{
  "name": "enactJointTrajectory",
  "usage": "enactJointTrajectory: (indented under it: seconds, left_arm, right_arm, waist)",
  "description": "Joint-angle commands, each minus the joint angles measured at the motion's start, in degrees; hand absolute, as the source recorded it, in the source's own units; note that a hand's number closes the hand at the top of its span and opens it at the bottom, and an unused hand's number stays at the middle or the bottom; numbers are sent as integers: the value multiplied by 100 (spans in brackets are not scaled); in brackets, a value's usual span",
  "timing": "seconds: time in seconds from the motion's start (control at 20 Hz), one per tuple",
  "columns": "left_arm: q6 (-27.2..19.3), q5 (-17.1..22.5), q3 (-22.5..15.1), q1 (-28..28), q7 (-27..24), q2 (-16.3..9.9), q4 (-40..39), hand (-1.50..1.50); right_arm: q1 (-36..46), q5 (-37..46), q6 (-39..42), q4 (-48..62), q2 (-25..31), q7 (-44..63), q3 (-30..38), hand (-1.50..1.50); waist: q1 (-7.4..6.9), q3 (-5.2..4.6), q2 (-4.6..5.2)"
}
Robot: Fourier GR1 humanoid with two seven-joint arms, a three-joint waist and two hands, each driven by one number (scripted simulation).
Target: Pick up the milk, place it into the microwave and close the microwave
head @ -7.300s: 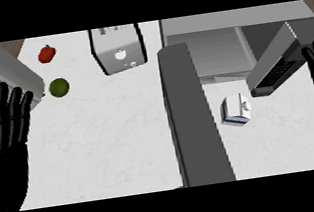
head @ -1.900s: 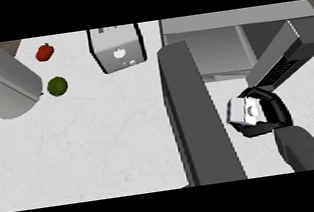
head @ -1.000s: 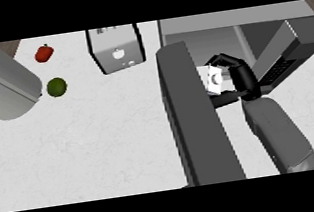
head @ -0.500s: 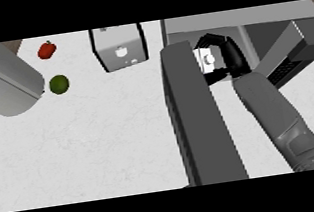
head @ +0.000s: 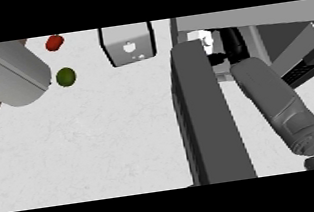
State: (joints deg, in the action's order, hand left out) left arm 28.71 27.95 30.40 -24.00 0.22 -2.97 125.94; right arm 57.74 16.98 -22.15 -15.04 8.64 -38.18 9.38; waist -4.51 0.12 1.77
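Observation:
The white milk carton (head: 201,39) is at the mouth of the open microwave (head: 266,14), at the view's top right. My right hand (head: 232,43) is curled round the carton and hides part of it. Its grey forearm stretches up from the lower right into the opening. The microwave's dark door (head: 207,121) stands open as a long slab just left of that forearm. Of my left arm nothing shows; the grey thing at the upper left is an object on the counter.
A toaster (head: 127,44) stands at the back, left of the microwave. A red fruit (head: 54,42) and a green one (head: 65,76) lie at the back left, next to the grey object at the upper left. The white counter (head: 98,146) ends at a dark floor strip on the left.
My right hand has lifted the milk off the counter and carried it away from me, up into the microwave's opening. The forearm now reaches further in.

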Motion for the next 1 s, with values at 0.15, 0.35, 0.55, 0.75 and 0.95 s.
enactJointTrajectory:
  seconds: [0.15,0.35,0.55,0.75,0.95]
  left_arm:
    - [99,-156,-55,67,-91,31,-164,-150]
    - [45,-88,-75,342,-20,-121,-293,-150]
    - [177,-251,-132,365,-194,-62,-474,-150]
    - [84,-253,-152,502,-74,-152,-391,-150]
    - [-68,-412,-191,657,-8,-157,-359,-150]
  right_arm:
    - [304,164,-1205,350,152,-35,117,150]
    - [458,440,-1398,494,460,-172,-65,150]
    - [367,586,-1677,706,459,-250,-145,150]
    - [366,720,-2237,974,596,158,-193,150]
    - [286,915,-3049,1478,1071,1199,-302,-150]
  waist:
    - [-110,-2,47]
    - [-257,4,159]
    - [-273,0,155]
    - [-407,7,239]
    - [-336,-12,287]
